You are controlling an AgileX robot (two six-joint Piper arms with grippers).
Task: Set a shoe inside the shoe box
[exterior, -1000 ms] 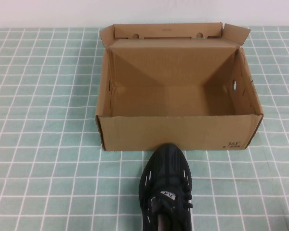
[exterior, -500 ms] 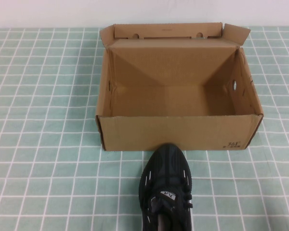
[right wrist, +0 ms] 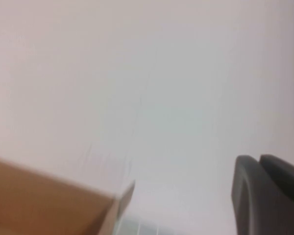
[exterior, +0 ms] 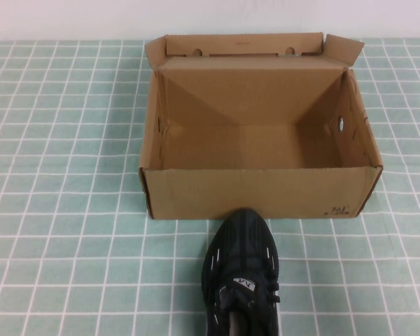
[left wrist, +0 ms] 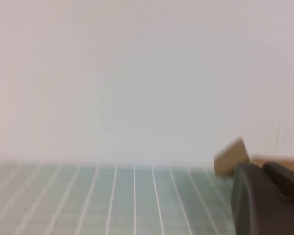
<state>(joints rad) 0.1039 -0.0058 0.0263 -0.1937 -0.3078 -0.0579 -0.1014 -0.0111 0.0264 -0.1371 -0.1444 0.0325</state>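
The task is sitting at its very start, as far as these views are showing. The black knit sneaker [exterior: 242, 276] is lying on the green-and-white checked tablecloth [exterior: 63, 210] at the near edge of the high view, its toe pointing away from the robot and reaching up to the near wall of the box, either touching it or just short of it; its heel is running out of the frame at the near side. The brown cardboard shoe box [exterior: 259, 192] is standing just beyond it, near the middle of the table, with its flip lid [exterior: 245, 46] standing open at the far side and its inside looking bare, so nothing is lying in it yet. Neither arm is showing in the high view. The left gripper [left wrist: 264, 196] is appearing only as a dark finger part at the edge of the left wrist view, looking out over the cloth toward a pale wall with a corner of the box beyond it; the right gripper [right wrist: 267, 193] is likewise showing only a dark finger part in the right wrist view, with a cardboard edge of the box [right wrist: 49, 200] in sight. Both grippers are closed, and neither is carrying anything. Everything is remaining to do: reaching the sneaker, grasping it, lifting it over the near wall and setting it down inside.
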